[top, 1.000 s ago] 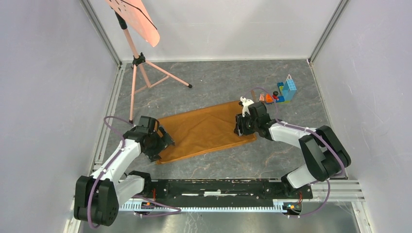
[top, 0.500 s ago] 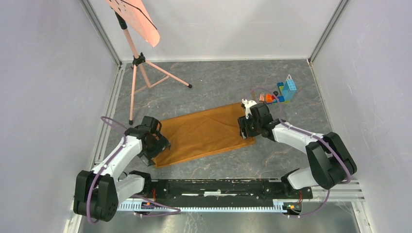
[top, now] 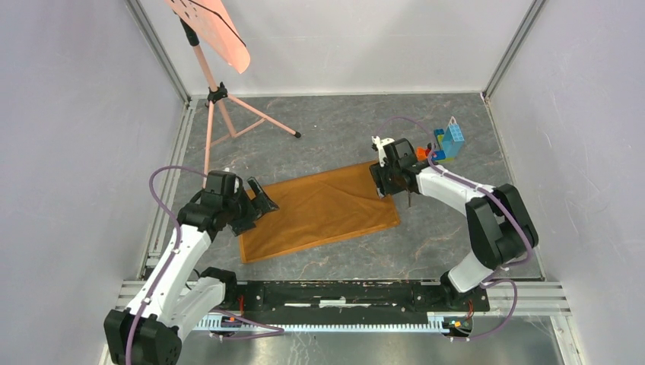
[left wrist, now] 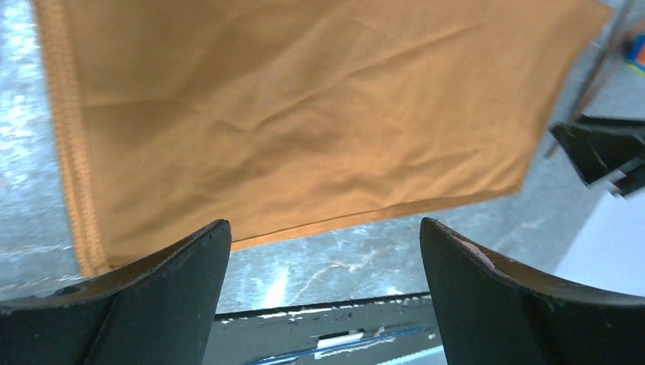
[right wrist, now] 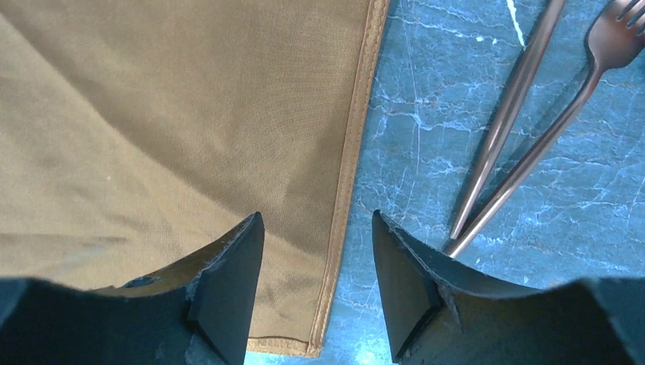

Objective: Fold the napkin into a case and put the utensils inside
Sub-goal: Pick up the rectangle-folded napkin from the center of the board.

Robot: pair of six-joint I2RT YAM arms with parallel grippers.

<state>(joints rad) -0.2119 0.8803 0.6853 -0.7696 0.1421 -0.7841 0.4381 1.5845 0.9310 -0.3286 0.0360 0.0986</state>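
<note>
Right gripper (right wrist: 316, 220) part-open, nothing between its fingers, hovering over the right hemmed edge of the matte orange-brown woven napkin (right wrist: 152, 114); the hem runs straight down between the fingers and the near corner sits just below them. A narrow strip of bare grey marbled bench (right wrist: 411, 114) separates that hem from the utensils: slim dark reddish-brown pointed knife-like stick (right wrist: 515, 99) and small matching fork (right wrist: 532, 148). They lie apart at the far ends and meet at the near tips, neither touching the cloth. Left gripper (left wrist: 323, 228) wide open, holding nothing, over the napkin's near-left part; left hem and near edge both visible, flat with light creases. From the top view the napkin (top: 319, 211) lies as a tilted rectangle mid-bench between the two grippers, with bare bench (top: 342, 129) on all four sides, widest beyond the right edge. Colourful toy brick pile (top: 447, 143) far right, near the right arm. Salmon-pink sheet on a tripod stand (top: 217, 30) far left, well apart from the cloth. Count: one napkin, two utensils, one brick pile, one stand, two grippers.
</note>
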